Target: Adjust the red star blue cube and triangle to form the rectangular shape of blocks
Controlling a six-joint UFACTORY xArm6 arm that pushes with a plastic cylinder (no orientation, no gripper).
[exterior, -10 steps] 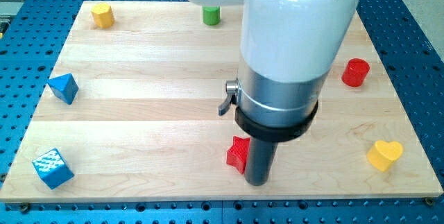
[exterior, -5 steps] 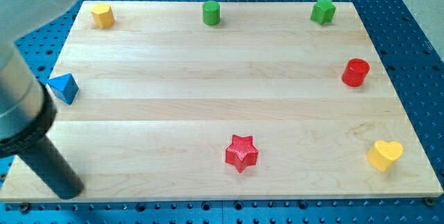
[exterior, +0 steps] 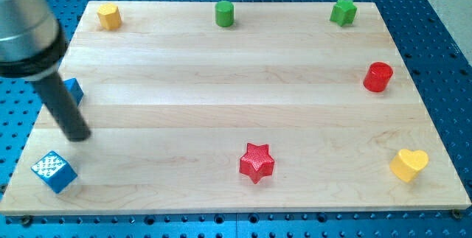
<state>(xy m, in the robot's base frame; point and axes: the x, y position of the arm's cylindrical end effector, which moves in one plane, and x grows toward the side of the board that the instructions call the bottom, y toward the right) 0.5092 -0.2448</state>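
The red star (exterior: 257, 161) lies at the bottom middle of the wooden board (exterior: 221, 83). The blue cube (exterior: 53, 171) sits at the bottom left corner. The blue triangle (exterior: 73, 91) is at the left edge, partly hidden behind my rod. My tip (exterior: 77, 135) rests on the board just below the triangle and a little above and right of the cube, touching neither as far as I can see. The star is far to the tip's right.
A yellow block (exterior: 109, 16), a green cylinder (exterior: 224, 13) and a green star (exterior: 342, 11) line the top edge. A red cylinder (exterior: 377, 77) and a yellow heart (exterior: 408, 164) sit along the right edge.
My rod swung from beside the red star to the far left, then moved up from the bottom left corner. The blue cube, hidden before, shows again.
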